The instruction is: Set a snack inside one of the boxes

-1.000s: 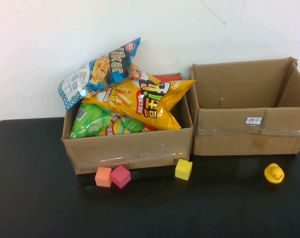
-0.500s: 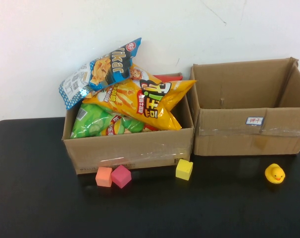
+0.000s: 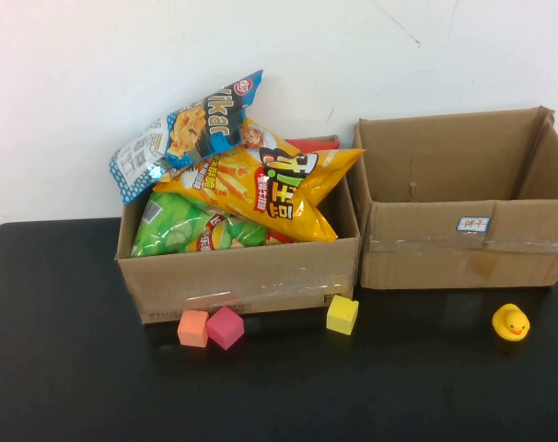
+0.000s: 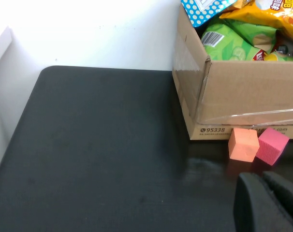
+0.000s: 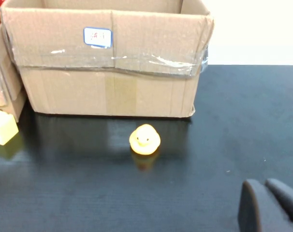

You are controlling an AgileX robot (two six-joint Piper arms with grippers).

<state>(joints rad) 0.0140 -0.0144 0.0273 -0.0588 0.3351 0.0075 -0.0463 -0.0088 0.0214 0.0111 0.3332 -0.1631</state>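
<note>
Item: two brown corrugated boxes on a black table [image 3: 67,368], set side by side against a white wall, tops open, taped fronts facing the robot.

Left box [image 3: 247,276]: long axis across the table. Clear tape along its front. Packed with snack bags: a yellow bag [image 3: 265,189] lying on top, one corner pointing toward the neighbouring box; a blue bag [image 3: 182,133] tilted up over the back left corner; a green bag [image 3: 182,226] beneath them.

Right box [image 3: 463,244]: about as wide as the left one, long axis likewise across the table. Clear tape across the front, a small white label [image 3: 473,224] on it (writing not legible). No contents in view.

Loose pieces before the boxes: orange cube [image 3: 193,328] and pink cube [image 3: 225,327] touching each other, yellow cube [image 3: 342,314] near the left box's right front corner, yellow rubber duck [image 3: 510,322] in front of the right box.

Left gripper [image 4: 267,203]: well above the table, jaws together, holding nothing; the left box lies beyond it, the two touching cubes between.

Right gripper [image 5: 270,205]: well above the table, jaws together, holding nothing; the right box stands ahead of it, beyond the duck.
</note>
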